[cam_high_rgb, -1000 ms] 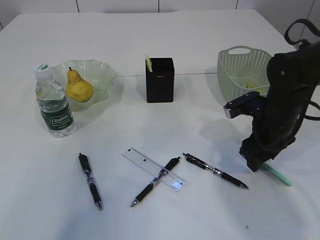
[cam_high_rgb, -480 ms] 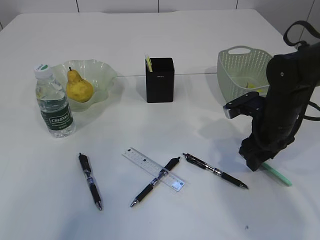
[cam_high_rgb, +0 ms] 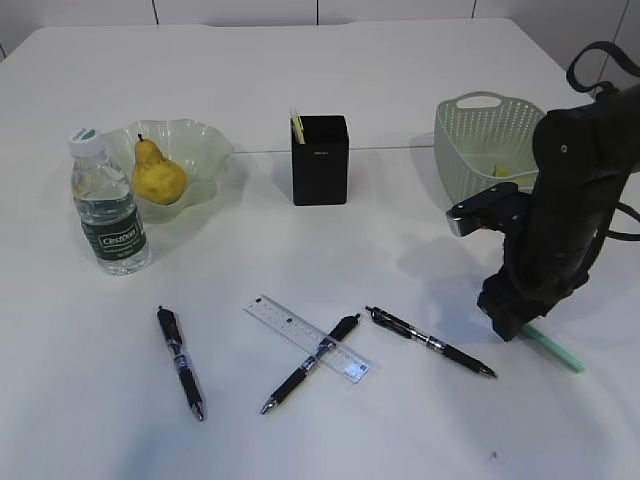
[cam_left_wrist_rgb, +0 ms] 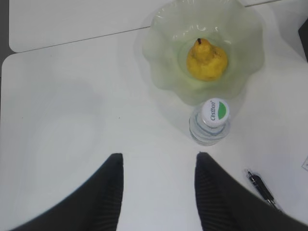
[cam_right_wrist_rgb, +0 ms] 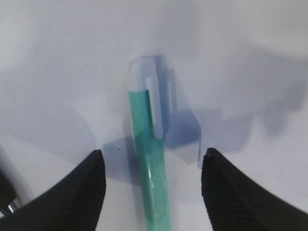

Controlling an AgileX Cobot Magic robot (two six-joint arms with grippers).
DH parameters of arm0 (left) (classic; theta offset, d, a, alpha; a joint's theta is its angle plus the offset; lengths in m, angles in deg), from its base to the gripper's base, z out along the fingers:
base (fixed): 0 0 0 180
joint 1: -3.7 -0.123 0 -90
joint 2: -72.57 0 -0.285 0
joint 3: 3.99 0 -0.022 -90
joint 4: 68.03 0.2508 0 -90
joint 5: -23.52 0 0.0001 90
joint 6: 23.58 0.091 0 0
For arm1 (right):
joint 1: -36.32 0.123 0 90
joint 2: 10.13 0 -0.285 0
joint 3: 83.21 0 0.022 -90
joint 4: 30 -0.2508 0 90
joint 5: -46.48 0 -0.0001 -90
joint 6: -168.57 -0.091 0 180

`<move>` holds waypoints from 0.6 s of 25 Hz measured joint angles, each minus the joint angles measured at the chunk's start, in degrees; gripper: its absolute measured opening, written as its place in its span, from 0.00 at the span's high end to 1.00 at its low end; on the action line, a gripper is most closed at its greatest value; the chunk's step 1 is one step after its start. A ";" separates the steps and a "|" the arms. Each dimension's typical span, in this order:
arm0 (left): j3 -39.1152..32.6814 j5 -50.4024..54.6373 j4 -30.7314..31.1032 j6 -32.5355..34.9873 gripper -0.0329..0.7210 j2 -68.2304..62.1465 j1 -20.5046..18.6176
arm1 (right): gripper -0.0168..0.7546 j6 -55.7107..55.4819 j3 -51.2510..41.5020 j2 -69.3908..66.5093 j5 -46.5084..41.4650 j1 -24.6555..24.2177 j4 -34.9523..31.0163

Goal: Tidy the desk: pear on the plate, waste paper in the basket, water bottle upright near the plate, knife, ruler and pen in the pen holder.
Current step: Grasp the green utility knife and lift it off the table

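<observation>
Right gripper (cam_right_wrist_rgb: 151, 192) poised over the green-barrelled clear-capped pen (cam_right_wrist_rgb: 150, 159), picking it up for the black square pen holder (cam_high_rgb: 320, 160).
Its jaws stand wide, straddling the pen on the white tabletop (cam_high_rgb: 400, 70); next, close and lift towards ten o'clock. Left gripper (cam_left_wrist_rgb: 159, 192) hangs half-open, empty.

Part of the white table (cam_high_rgb: 330, 80) is seen in the exterior view from the front, looking down at a slant from about chest height. The left wrist view is taken from high above and faces straight down on the plate (cam_left_wrist_rgb: 163, 72) and the water bottle (cam_left_wrist_rgb: 210, 120); both are shared with the exterior view, at its left. The right wrist view is held very near the table, looking down on a green pen (cam_right_wrist_rgb: 151, 168), which is also seen at the right of the exterior view
</observation>
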 joint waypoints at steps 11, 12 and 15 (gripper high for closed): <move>0.00 0.00 0.00 0.00 0.51 0.00 0.00 | 0.34 -1.25 0.00 0.00 1.24 0.00 0.26; 0.00 0.00 0.00 0.00 0.51 0.00 0.00 | 0.34 -1.35 0.00 0.00 1.24 0.00 0.26; 0.00 0.00 0.00 0.00 0.51 0.00 0.00 | 0.34 -1.59 0.04 -0.58 1.27 0.00 0.39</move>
